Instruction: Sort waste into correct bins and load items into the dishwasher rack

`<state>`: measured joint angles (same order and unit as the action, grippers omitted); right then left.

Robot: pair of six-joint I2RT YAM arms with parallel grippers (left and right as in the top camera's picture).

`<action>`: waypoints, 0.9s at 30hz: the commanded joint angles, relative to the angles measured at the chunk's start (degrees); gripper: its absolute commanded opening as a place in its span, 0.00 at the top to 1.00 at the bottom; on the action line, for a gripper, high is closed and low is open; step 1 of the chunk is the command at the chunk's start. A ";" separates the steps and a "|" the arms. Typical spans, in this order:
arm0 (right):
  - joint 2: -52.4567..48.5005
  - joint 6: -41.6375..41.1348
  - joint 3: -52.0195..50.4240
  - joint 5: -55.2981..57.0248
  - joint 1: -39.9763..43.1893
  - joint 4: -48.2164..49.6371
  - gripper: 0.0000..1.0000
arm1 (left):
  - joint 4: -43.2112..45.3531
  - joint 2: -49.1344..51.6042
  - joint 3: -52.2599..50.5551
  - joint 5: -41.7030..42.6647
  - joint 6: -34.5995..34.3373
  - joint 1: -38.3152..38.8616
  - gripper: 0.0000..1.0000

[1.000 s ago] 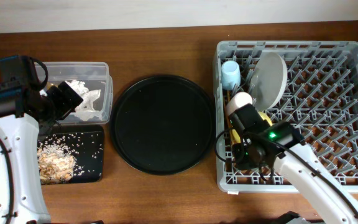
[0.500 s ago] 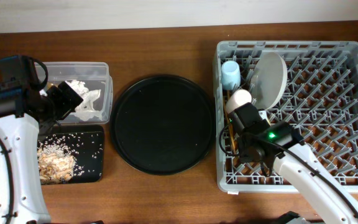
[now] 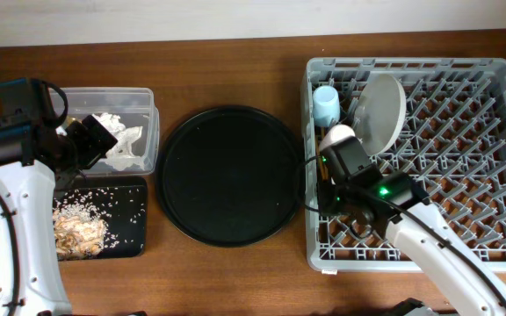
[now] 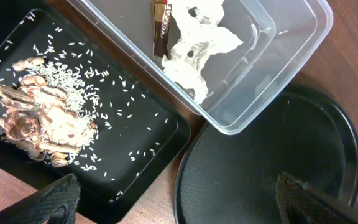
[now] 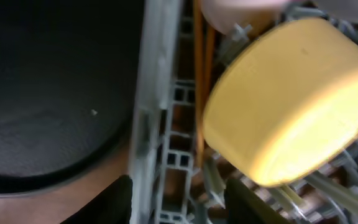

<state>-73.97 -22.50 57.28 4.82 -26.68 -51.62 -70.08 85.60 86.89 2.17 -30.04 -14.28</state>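
Observation:
The clear tub (image 3: pixel 144 114) holds crumpled white tissues (image 4: pixel 201 46) and the brown-gold wrapper (image 4: pixel 161 28). The shallow black tray (image 3: pixel 130 233) holds white rice and brownish scraps (image 4: pixel 45 118). My left gripper (image 3: pixel 95 136) hovers open and empty over these bins. The grey rack (image 3: pixel 464 149) holds the light-blue cup (image 3: pixel 326 104), the grey plate (image 3: pixel 380 110) and the pink cup (image 3: pixel 339 138). In the right wrist view the yellow bowl (image 5: pixel 291 99) lies on its side beside the chopsticks (image 5: pixel 199 81). My right gripper (image 5: pixel 179 205) is open and empty, straddling the rack's left wall (image 5: pixel 154 112).
The big round black tray (image 3: pixel 229 175) lies between the bins and the rack; it also shows in the left wrist view (image 4: pixel 272 162) and in the right wrist view (image 5: pixel 55 87). Wooden table surrounds everything. The rack's right half holds only upright pegs.
My right gripper has moved toward the far side along the rack's left wall, now covering the yellow bowl from above. The left arm has not moved.

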 commanded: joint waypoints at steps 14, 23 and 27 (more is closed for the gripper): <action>-6.19 -0.46 -2.25 -5.88 -0.33 2.25 0.85 | -0.09 -0.98 0.37 0.02 0.09 -0.13 0.01; -6.08 2.58 8.74 -5.84 -0.33 -3.15 0.65 | -0.09 -0.98 0.37 0.02 0.09 -0.13 0.01; -6.08 4.50 18.62 -9.44 -1.88 -7.37 0.49 | -0.09 -0.98 0.37 0.02 0.09 -0.13 0.01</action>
<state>-80.93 -19.94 72.07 -2.39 -27.20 -58.61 -70.17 85.58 86.89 2.17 -30.04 -14.28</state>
